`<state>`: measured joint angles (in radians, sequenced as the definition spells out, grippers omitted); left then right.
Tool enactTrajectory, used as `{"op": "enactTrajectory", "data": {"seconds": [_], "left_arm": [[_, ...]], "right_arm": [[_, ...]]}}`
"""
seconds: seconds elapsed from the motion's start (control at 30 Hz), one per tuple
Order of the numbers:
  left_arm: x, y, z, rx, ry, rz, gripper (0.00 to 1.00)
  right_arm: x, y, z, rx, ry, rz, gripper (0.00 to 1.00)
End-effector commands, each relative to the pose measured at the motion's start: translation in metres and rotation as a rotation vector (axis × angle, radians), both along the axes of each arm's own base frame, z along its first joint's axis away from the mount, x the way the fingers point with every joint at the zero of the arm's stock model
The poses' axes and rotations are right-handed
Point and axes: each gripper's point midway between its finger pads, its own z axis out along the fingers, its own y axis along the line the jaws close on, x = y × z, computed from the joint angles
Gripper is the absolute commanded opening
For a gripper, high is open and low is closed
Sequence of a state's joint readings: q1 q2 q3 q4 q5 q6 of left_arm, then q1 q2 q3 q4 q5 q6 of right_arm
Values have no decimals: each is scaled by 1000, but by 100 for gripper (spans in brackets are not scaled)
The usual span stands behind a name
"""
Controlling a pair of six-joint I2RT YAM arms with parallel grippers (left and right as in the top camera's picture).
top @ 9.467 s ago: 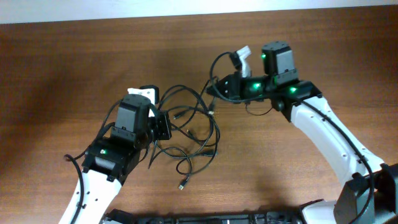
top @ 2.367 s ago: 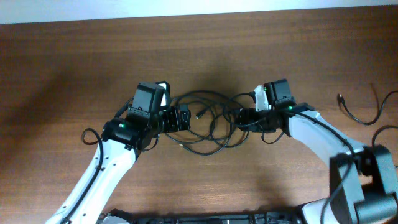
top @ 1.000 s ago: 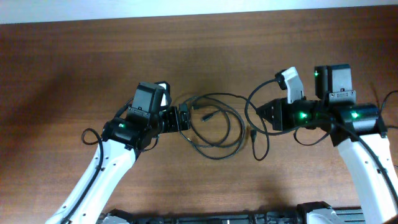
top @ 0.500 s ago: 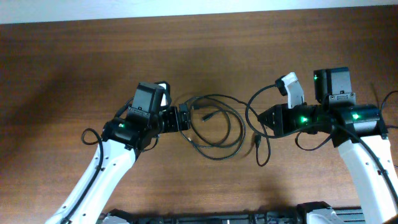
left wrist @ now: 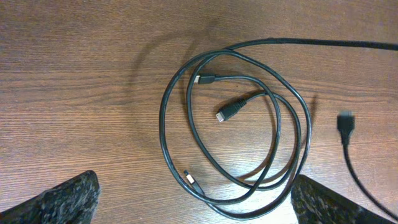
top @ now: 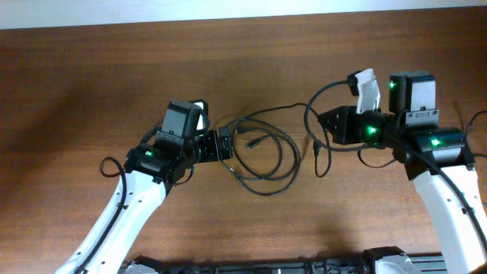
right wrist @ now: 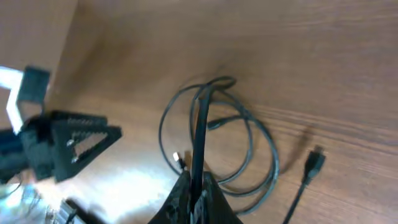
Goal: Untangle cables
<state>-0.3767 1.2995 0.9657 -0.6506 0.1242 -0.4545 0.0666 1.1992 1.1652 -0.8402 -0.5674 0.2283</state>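
Looks like a robotics lab bench. Plain brown wood-grain table (top: pixel 91 76), white-and-black left robot arm (top: pixel 125 205) and matching right robot arm (top: pixel 445 190), both showing green status lights (top: pixel 370 129). Thin black cables (top: pixel 266 152) lie on the table, pale wall strip (top: pixel 228 11) behind.

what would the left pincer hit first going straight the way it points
Probably the near edge of the cable coil lying just ahead of the open left pincer, though its height above the table is unclear.
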Motion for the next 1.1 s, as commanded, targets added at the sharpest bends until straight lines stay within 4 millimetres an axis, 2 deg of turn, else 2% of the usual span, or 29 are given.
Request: {"op": "enactTrajectory", "data": {"seconds": [0.0, 0.17, 0.3, 0.43, 0.57, 0.63, 0.8, 0.93, 1.03, 1.07], "left_arm": [[0, 1, 3, -13, -6, 1, 99], [0, 1, 3, -13, -7, 2, 99], [0, 1, 3, -12, -6, 2, 99], [8, -3, 9, -29, -46, 1, 99], [7, -3, 6, -25, -35, 1, 98], [6, -3, 0, -28, -14, 11, 92], [-8, -1, -32, -51, 151, 141, 93], [-18, -9, -64, -34, 277, 188, 94], [-25, -22, -91, -6, 353, 187, 78], [-26, -26, -97, -3, 369, 192, 76]], "right_arm": [[6, -11, 4, -24, 4, -104, 4], [-2, -8, 1, -9, 41, -85, 4], [-6, 3, 7, 41, 36, -33, 4], [-4, 13, 21, 72, -47, 52, 4], [6, 18, 38, 99, -141, 78, 4], [9, 18, 42, 99, -165, 79, 4], [9, 18, 41, 99, -159, 79, 4], [8, 18, 40, 99, -153, 79, 4], [7, 18, 40, 99, -151, 79, 4], [7, 18, 39, 99, -149, 78, 4]]}}
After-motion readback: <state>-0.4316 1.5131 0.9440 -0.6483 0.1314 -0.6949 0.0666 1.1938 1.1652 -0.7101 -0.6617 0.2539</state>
